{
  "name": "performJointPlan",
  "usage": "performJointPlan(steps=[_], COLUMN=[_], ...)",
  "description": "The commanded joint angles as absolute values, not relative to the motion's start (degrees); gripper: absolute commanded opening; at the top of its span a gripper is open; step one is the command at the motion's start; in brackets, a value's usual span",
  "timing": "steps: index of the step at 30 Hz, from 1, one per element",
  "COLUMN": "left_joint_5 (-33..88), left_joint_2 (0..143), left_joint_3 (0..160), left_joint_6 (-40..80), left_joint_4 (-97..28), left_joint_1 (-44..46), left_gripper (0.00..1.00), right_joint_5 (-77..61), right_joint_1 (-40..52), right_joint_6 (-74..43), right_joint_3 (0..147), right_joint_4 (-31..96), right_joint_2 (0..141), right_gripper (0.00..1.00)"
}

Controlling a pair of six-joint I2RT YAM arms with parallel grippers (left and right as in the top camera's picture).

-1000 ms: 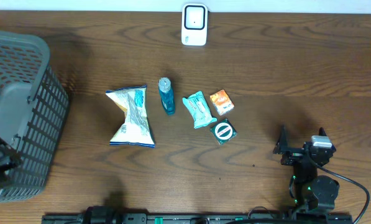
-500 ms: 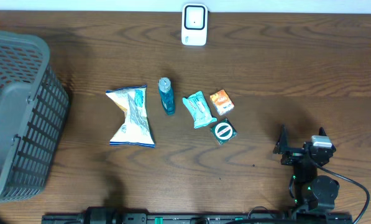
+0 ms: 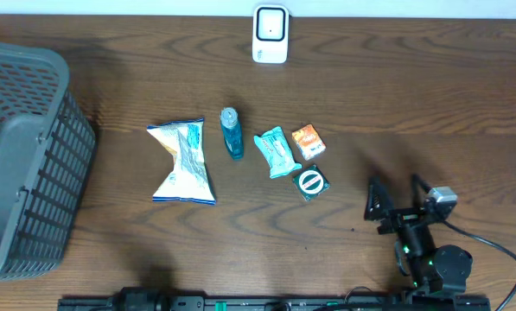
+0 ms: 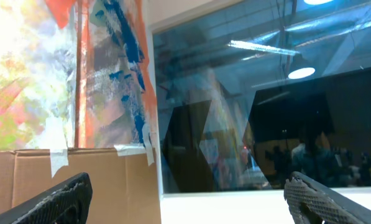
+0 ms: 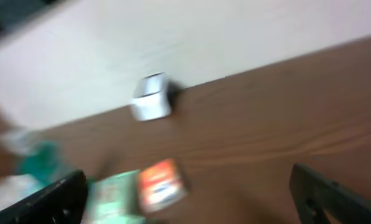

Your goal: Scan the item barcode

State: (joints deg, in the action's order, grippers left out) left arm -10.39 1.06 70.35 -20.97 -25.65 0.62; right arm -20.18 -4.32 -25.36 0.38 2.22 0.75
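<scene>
Currently, both claws are released and grasp nothing. The right claw is positioned at the near right of the brown wooden surface, apart from the items. The left claw shows in its wrist view only, aimed at a window. A white-and-blue crinkled snack bag, blue plastic bottle, teal wrapped bar, small orange packet and dark green square packet lie in a row at centre. The white box-shaped barcode scanner stands at the far edge. A grey plastic mesh basket sits at left.

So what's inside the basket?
Only the basket's own grey mesh shows from above; no item is visible in it. Its near wall and the picture's edge hide part of the inside, so something could lie there unseen.
</scene>
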Motion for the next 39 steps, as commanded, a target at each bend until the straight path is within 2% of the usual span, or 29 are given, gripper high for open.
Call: performJointPlan(steps=[1,5,8,13,17,20,25,26,30,32,36,39], left_joint_5=[-9.0,-8.1,-10.1,-15.0,-15.0,-14.4,-4.1,-2.2,-2.1,-1.9,-1.9,-1.9], left_joint_2=[0.2,0.2,0.2,0.3,0.2,0.2,0.2,0.2,0.2,0.2,0.2,0.2], left_joint_3=[67.4,64.0,60.4,53.0,46.6,42.5,36.3,33.8,29.0,25.5,20.7,17.4], left_joint_6=[-20.3,-14.1,-14.1,-12.7,-1.7,1.2,1.1,1.1,1.2,1.2,1.2,3.4], left_joint_4=[-23.2,-23.2,-20.6,-21.2,-26.7,-26.0,-25.0,-24.5,-21.7,-18.2,-16.1,-16.4], left_joint_1=[-0.1,-0.2,-0.4,-0.3,-0.3,-0.3,-0.3,-0.3,-0.3,-0.3,-0.3,-0.3], left_gripper=[0.98,0.98,0.98,0.98,0.98,0.98,0.98,0.98,0.98,0.98,0.98,0.98], right_joint_5=[-31.3,-33.4,-39.1,-40.6,-39.2,-37.7,-35.4,-32.9,-26.2,-16.8,-3.4,-3.1], right_joint_1=[-4.4,-4.4,-4.4,-4.4,-4.4,-4.4,-4.1,-2.9,2.9,10.7,20.1,24.4], right_joint_6=[-44.0,-60.0,-52.2,-47.6,-35.7,-27.9,-17.3,-13.3,-6.6,-3.2,-0.6,0.5], right_joint_3=[0.3,0.3,0.4,3.2,10.9,17.7,30.3,35.0,43.2,49.0,53.1,53.4], right_joint_4=[1.7,-0.8,-9.1,-8.6,3.1,7.7,11.8,15.1,23.2,29.1,32.7,31.9], right_joint_2=[0.7,0.7,0.7,1.5,8.5,16.4,31.9,38.4,50.2,58.6,68.4,73.6], right_gripper=[0.99,0.99,0.99,0.99,0.99,0.99,0.99,0.99,0.99,0.99,0.99,0.99])
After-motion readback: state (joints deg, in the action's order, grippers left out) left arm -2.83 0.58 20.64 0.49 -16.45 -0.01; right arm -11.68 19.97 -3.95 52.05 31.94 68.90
